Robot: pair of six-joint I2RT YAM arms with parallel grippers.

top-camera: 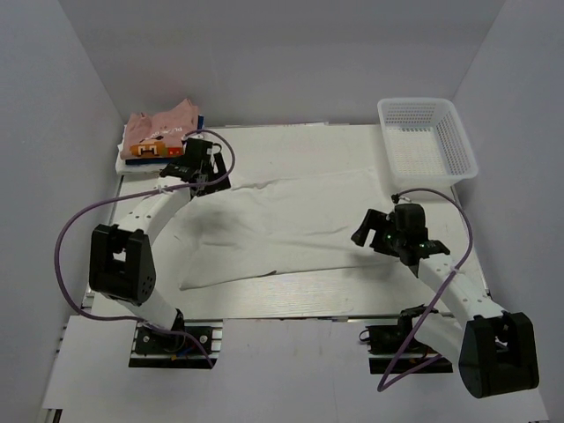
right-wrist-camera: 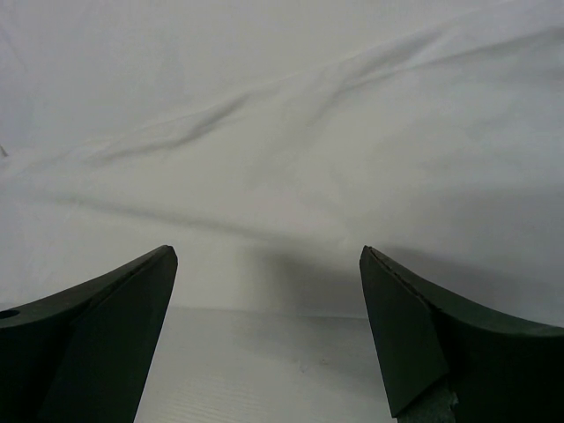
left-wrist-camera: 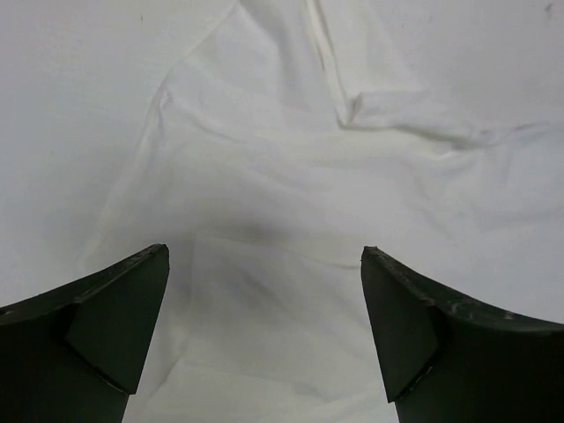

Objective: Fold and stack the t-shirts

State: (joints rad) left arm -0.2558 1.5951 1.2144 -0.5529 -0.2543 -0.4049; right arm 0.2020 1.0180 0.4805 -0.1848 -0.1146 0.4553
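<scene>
Evidently each arm sits at one end of the large plain white cotton t-shirt (top-camera: pixel 282 225) so that the cloth can be picked up at both ends at once. The shirt lies flat on the white desk (top-camera: pixel 291 304) as a broad, creased band. Its long axis runs left to right, with the left end swinging a little nearer than the right. Which end is the neck I cannot tell. The left wrist view shows only a seam line and a small pucker in the fabric.

The left jaws hang over the shirt's far-left end, spread wide with nothing between them but the cloth below. The right jaws, just as wide and just as empty, sit over the right end at its near edge, where the right wrist view shows the hem meeting bare desk. That looks like a good spot to pinch an edge.

A stack of folded shirts waits in the far-left corner with a pink printed one (top-camera: pixel 159 128) on top, probably where this one is meant to go. The white plastic mesh basket (top-camera: pixel 414 103) stands at the far right, close beside the shirt.
</scene>
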